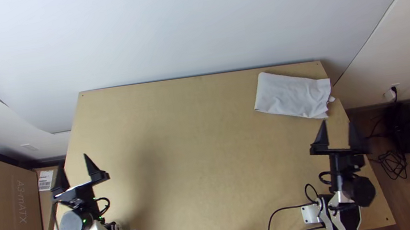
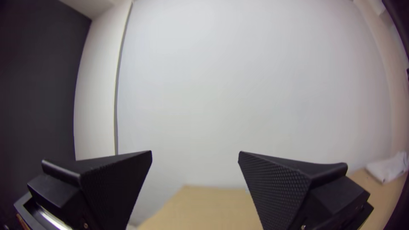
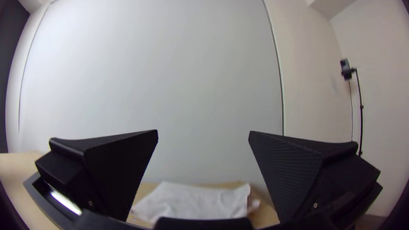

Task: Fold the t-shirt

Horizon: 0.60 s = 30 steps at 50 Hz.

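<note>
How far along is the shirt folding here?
Apparently near done: the t-shirt lies as a compact, roughly rectangular bundle at the far right corner of the table. Nothing is in hand: the left pincer and right pincer are open and clear of the cloth. Left, perhaps: tidying its uneven right end, where a small bit sticks out.

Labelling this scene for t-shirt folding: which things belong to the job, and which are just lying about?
Job:
- white cloth t-shirt, folded into a rough rectangle
- light wooden table
- black two-fingered left gripper and right gripper, both open and empty

Lying about:
- large brown cardboard box
- tangled black cable on floor
</note>
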Motion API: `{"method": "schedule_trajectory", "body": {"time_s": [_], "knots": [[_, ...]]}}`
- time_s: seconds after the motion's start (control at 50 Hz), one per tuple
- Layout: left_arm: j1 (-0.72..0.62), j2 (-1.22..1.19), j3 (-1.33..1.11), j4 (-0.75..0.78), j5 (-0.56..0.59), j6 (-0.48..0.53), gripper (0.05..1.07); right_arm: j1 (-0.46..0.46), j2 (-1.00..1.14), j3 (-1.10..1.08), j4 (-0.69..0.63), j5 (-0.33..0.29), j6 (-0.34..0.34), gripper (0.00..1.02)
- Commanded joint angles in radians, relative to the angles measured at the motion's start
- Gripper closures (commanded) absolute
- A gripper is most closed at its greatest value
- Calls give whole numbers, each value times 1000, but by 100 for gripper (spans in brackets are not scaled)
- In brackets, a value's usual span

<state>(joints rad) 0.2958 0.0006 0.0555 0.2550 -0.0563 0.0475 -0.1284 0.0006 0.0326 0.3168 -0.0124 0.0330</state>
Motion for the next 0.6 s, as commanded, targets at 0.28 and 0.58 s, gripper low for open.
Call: {"method": "schedule_trajectory", "body": {"time_s": [0.28, 0.58], "knots": [[-130, -2, -52, -252, 10, 32, 10, 41, -4, -23, -329, 19, 139, 4], [-130, -1, -52, -252, 10, 32, 10, 42, -4, -25, -329, 19, 139, 4]]}}
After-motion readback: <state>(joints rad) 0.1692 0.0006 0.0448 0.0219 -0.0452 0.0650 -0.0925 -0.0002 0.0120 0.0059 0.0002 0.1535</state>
